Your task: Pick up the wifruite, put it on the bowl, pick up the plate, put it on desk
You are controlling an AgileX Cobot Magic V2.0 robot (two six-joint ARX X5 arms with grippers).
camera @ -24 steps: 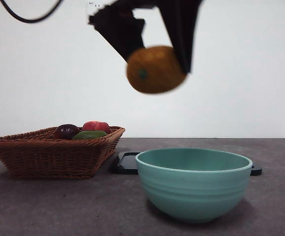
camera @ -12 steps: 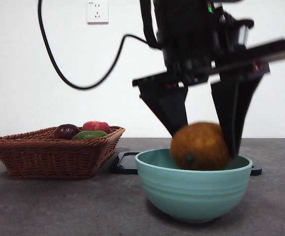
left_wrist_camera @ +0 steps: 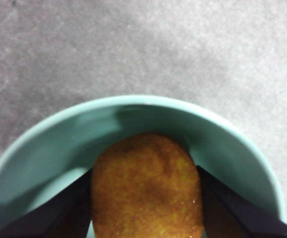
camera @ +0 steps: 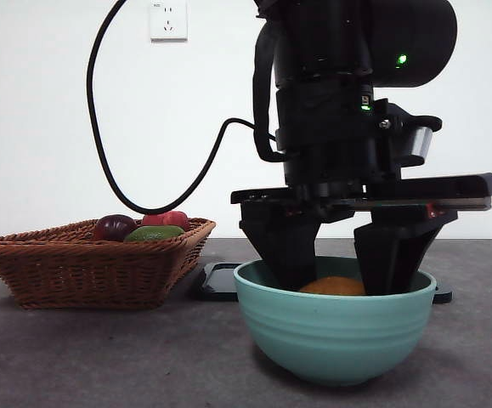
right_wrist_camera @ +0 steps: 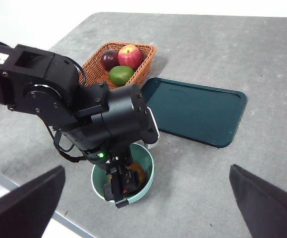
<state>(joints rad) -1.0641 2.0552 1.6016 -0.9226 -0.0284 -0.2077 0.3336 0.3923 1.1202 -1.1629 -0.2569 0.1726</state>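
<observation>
My left gripper [camera: 335, 276] reaches down inside the bowl [camera: 334, 336], its two black jaws clamped on either side of the wifruite [left_wrist_camera: 147, 191]. From my left wrist I see the orange-tan fruit squeezed between the jaws, with the mint-green inner wall of the bowl curving around it. In the front view only the top of the fruit shows above the bowl's rim, between the two dark jaws; I cannot tell whether it touches the bowl's bottom.

The bowl stands on the desk [camera: 76, 357]. Beside the bowl, toward the wall, lies a dark green tray [right_wrist_camera: 195, 110], flat on the tabletop and bare. Farther from the bowl on that same side sits a brown wicker basket [camera: 84, 263], holding a dark purple fruit [camera: 114, 227], a red apple [right_wrist_camera: 130, 55] and a green fruit [camera: 154, 233].

My right gripper [right_wrist_camera: 143, 208] hangs high above the desk, well apart from the bowl, its jaws spread wide and holding nothing.
</observation>
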